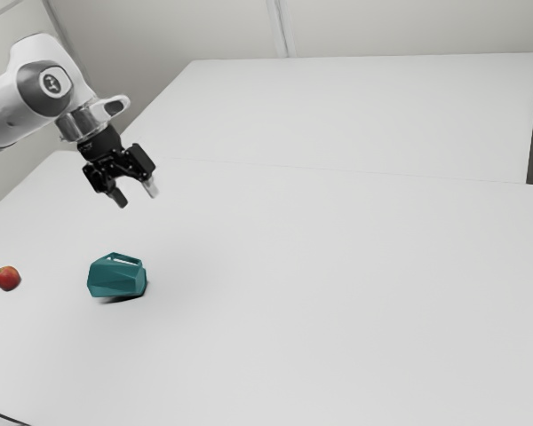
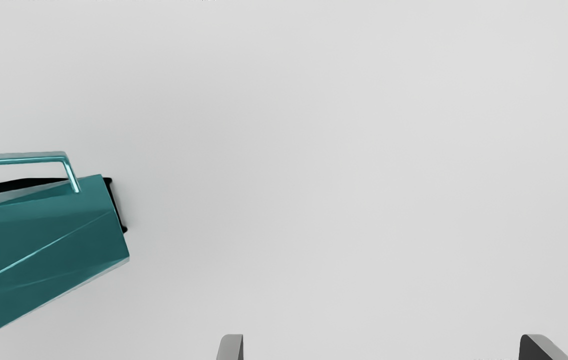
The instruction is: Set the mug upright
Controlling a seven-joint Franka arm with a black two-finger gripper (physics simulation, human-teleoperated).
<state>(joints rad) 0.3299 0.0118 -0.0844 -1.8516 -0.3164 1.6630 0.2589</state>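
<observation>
Bench [image 1: 338,293]: white, flat, a thin seam running across it, carrying the mug and the apple.

My arm [image 1: 41,86]: white with grey joint covers, comes in from the exterior view's upper left, bent down toward the bench. Hand is up in the air, clear of the surface.

My fingers [image 1: 116,196]: wide apart, nothing held. Exterior view has the black pair pointing down at the bench, tips separated. Wrist view agrees: the two tips sit well apart with bare bench surface behind the gap. No contact with anything.

Mug [image 1: 115,280]: teal, faceted, lying on its side on the bench, so not upright. It's lower than my fingers and not touching them. In the wrist view it's off to one side, outside the gap, and partly cut off by the picture edge. Handle [image 1: 124,258] is an angular loop along its upper side in the exterior view. Dark shadow beneath the body. Can't tell which end is the mouth.

Apple [image 1: 7,279]: red, on the bench toward the exterior view's left from the mug, apart from it.

Dark thin line [image 1: 6,417]: exterior view's lower left corner. Can't tell what it is.
</observation>
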